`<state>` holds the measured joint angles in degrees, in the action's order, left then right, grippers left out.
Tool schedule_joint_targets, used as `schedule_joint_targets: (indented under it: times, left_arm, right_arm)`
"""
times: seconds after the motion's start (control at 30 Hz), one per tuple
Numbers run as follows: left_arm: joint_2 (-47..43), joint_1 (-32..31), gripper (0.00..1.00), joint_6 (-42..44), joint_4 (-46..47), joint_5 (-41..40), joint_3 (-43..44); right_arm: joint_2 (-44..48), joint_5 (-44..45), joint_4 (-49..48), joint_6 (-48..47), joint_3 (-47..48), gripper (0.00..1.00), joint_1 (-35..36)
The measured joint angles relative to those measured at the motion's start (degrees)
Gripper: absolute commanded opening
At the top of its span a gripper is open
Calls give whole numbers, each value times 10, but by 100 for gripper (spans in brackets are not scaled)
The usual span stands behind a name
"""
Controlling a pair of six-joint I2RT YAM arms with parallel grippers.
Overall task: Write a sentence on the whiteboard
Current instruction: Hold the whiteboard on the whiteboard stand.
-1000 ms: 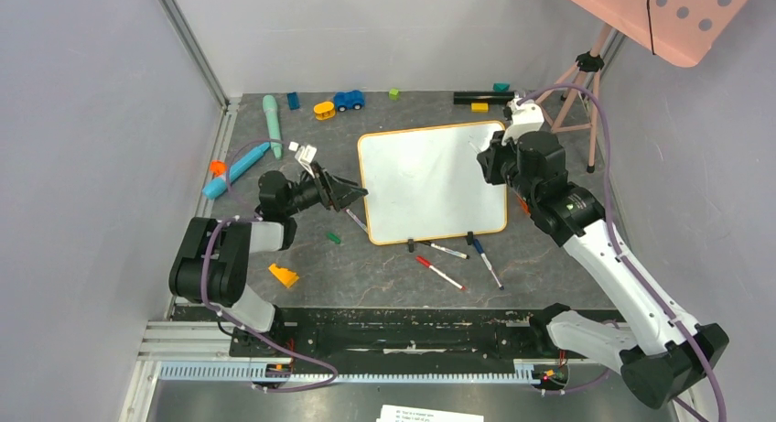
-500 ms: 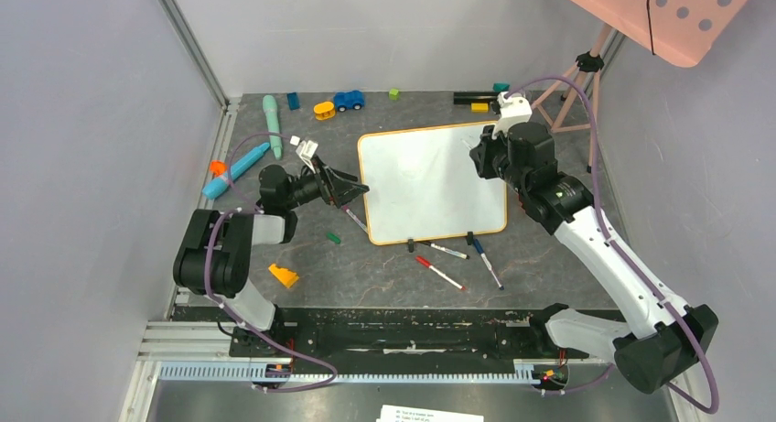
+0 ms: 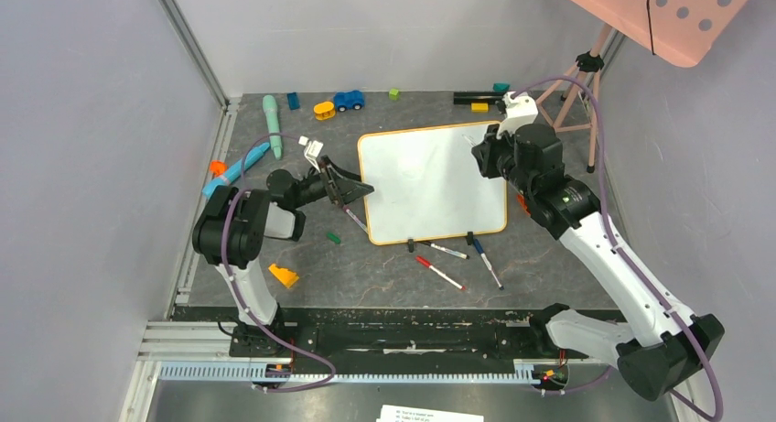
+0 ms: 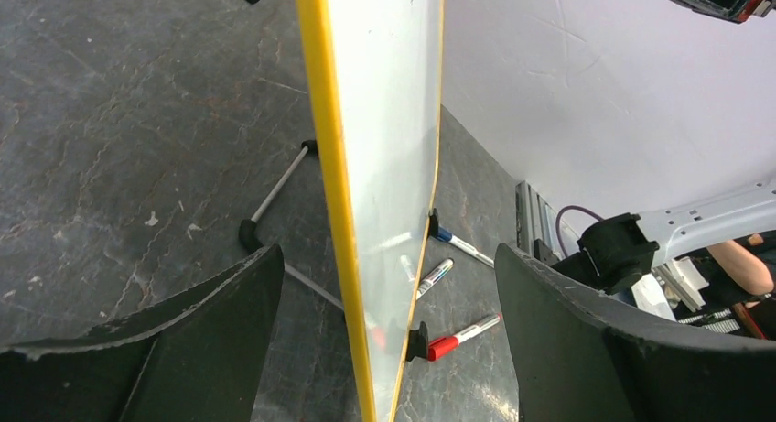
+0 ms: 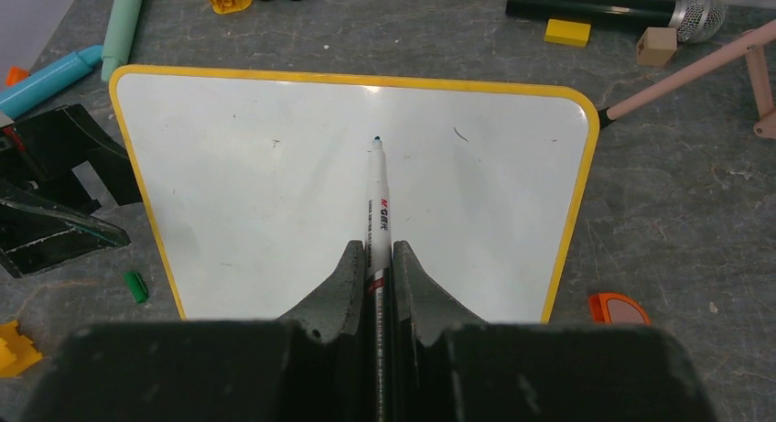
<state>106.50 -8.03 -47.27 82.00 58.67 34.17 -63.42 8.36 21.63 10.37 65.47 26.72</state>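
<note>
While the whiteboard (image 3: 430, 179) stands propped up on the table (image 3: 384, 280) at the centre of the top view, the right gripper (image 5: 373, 257) is clamped on a marker (image 5: 377, 198). The marker's dark tip sits over the board's upper middle in the wrist view; whether it touches I cannot tell. The left gripper (image 4: 384, 257), at the board's left edge, has its jaws wide apart, with the yellow frame between them and touching neither. Three loose pens (image 3: 441, 273) lie just below the board.

Dark grey stone-look tabletop (image 3: 366, 275) boxed in by plain pale lilac walls (image 3: 82, 120), pink perforated panel (image 3: 682, 19) above a pink tripod (image 3: 586, 79) far right.
</note>
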Motion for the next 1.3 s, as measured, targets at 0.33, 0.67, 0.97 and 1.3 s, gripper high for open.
schedule_joint_targets:
  times: [0.33,0.67,0.97,1.3]
  left_arm:
    - [27,-27,71,-17,21,28,47]
    - [27,-32,55,-18,23,35,45]
    - [24,-32,55,-17,24,30,37]
    - [12,-28,60,-15,23,31,14]
  right_arm:
    - [26,1,-14,1,-31,0,0]
    - [43,1,-15,6,-56,0,0]
    - [54,1,-17,13,-66,0,0]
    - [56,4,-17,19,-68,0,0]
